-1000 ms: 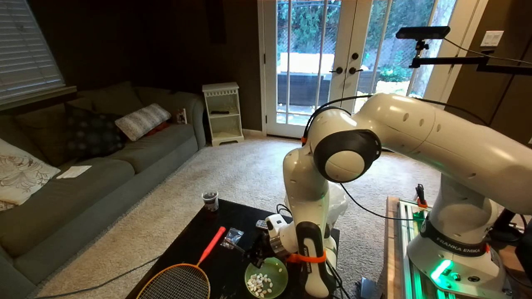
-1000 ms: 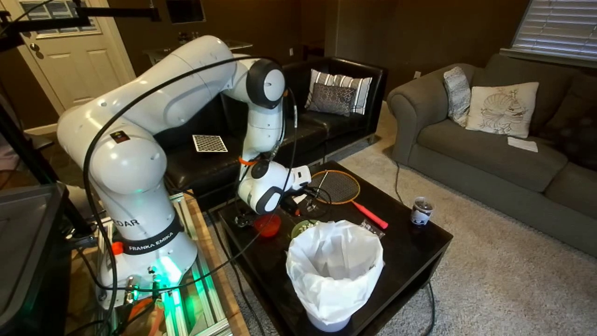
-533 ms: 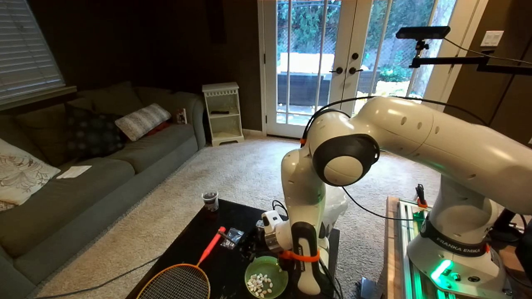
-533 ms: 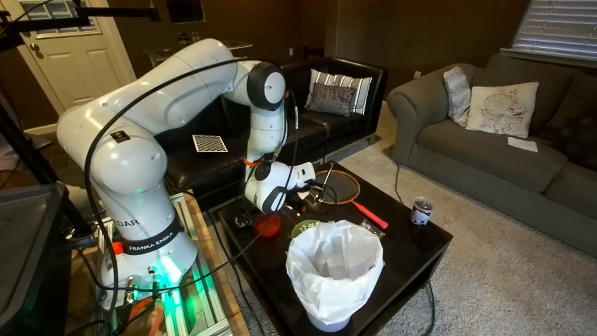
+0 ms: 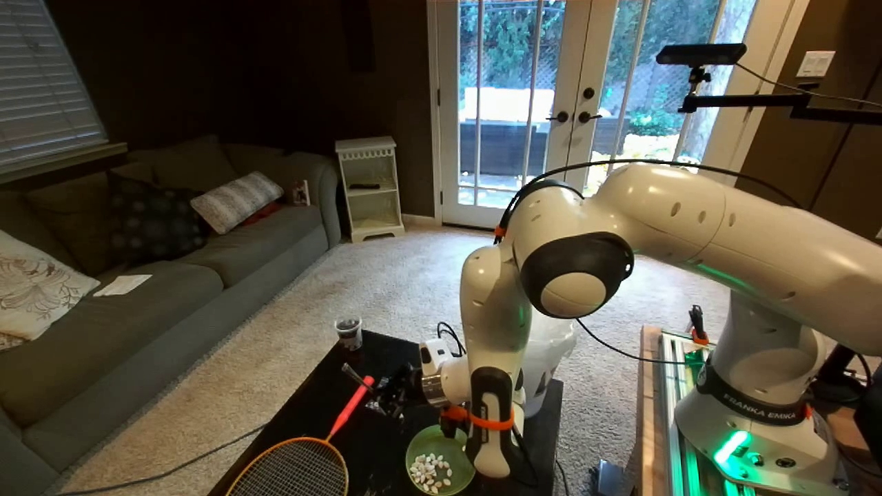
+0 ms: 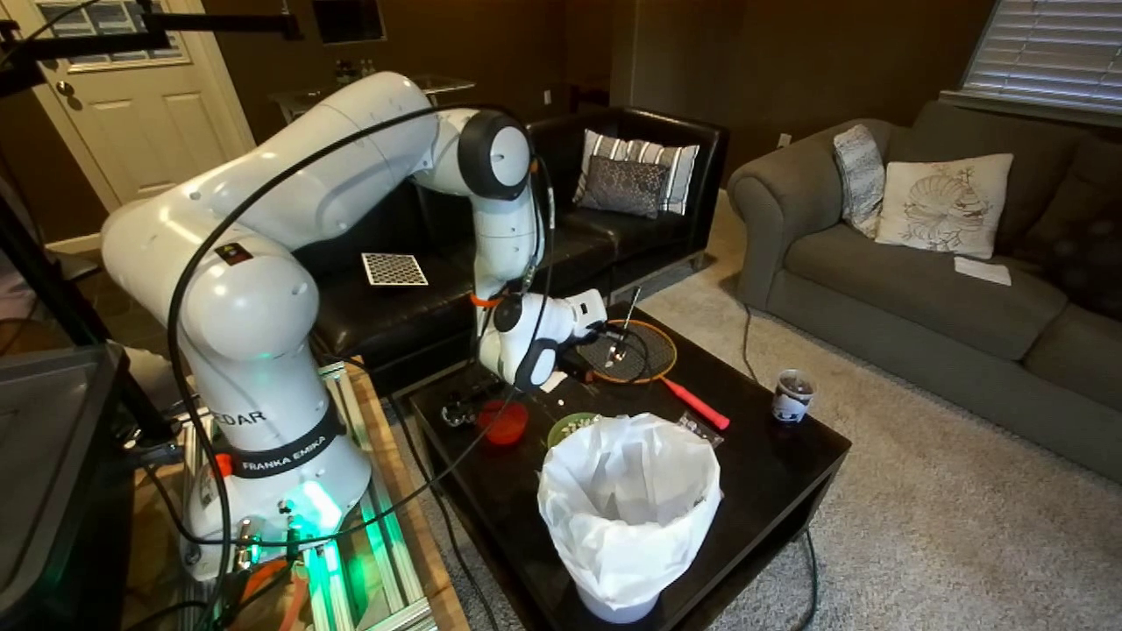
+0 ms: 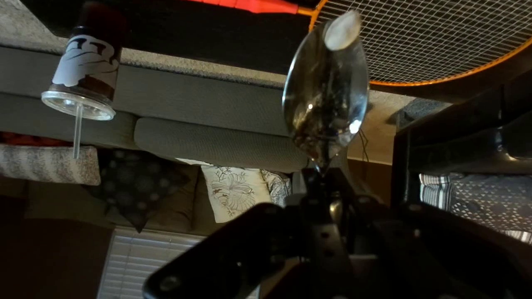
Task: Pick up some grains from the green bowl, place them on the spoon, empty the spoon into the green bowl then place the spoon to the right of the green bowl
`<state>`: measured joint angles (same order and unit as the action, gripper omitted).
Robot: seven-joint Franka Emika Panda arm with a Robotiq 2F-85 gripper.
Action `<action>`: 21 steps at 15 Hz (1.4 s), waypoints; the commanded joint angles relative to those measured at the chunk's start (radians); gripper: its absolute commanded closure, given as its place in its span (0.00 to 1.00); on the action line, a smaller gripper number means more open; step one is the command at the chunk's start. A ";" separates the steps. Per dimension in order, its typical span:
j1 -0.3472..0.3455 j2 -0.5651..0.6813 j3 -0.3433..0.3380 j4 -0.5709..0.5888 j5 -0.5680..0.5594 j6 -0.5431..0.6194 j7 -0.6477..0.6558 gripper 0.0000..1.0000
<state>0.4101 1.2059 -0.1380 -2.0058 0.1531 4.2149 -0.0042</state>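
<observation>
My gripper (image 7: 325, 176) is shut on the metal spoon (image 7: 328, 91), whose concave end points away from the jaws in the wrist view. A single whitish grain (image 7: 343, 31) lies at the spoon's far tip. In an exterior view the gripper (image 5: 389, 396) hangs over the black table beyond the green bowl (image 5: 427, 439), clear of its rim. The heap of grains (image 5: 428, 474) rests inside that bowl; part of the bowl's right side is hidden by the arm. The thin spoon (image 6: 632, 307) also shows in an exterior view, tilted steeply upward.
An orange badminton racket (image 5: 296, 468) lies near the gripper on the table (image 6: 763, 464). A lidded drink cup (image 6: 793, 399) stands at a corner. The red bowl (image 6: 501, 428) sits beside the green one, and a white-lined bin (image 6: 627, 535) stands close by.
My gripper has carried the spoon away from the green bowl toward the racket handle, as seen in both exterior views. The spoon has tipped further upright. Bowl and heaped grains stay where they were.
</observation>
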 commanded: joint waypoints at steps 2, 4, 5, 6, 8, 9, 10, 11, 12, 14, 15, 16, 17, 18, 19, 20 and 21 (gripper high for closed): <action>0.035 0.008 -0.030 -0.025 0.015 0.028 0.045 0.98; 0.044 -0.005 -0.033 -0.057 0.043 0.028 0.054 0.98; 0.043 -0.013 -0.032 -0.076 0.053 0.028 0.067 0.98; 0.035 -0.024 -0.023 -0.112 0.062 0.028 0.072 0.98; 0.036 -0.027 -0.027 -0.128 0.044 0.026 0.117 0.98; 0.051 -0.029 -0.035 -0.145 0.087 0.003 0.110 0.98; 0.043 -0.027 -0.033 -0.141 0.055 0.010 0.147 0.98; 0.042 -0.028 -0.031 -0.158 0.061 0.011 0.147 0.98; 0.045 -0.026 -0.032 -0.156 0.060 0.011 0.168 0.98; 0.058 -0.027 -0.036 -0.177 0.101 0.011 0.162 0.98; 0.071 -0.022 -0.057 -0.148 0.049 0.011 0.203 0.98; 0.081 -0.020 -0.069 -0.140 0.042 0.011 0.223 0.98; 0.091 -0.020 -0.079 -0.142 0.050 0.011 0.229 0.98; 0.101 -0.020 -0.090 -0.136 0.043 0.011 0.257 0.98; 0.115 -0.018 -0.106 -0.123 0.015 0.011 0.295 0.98; 0.108 -0.021 -0.096 -0.152 0.033 0.011 0.288 0.98; 0.109 -0.017 -0.102 -0.143 0.008 0.029 0.330 0.98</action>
<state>0.5009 1.1955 -0.2192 -2.1298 0.1968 4.2148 0.2420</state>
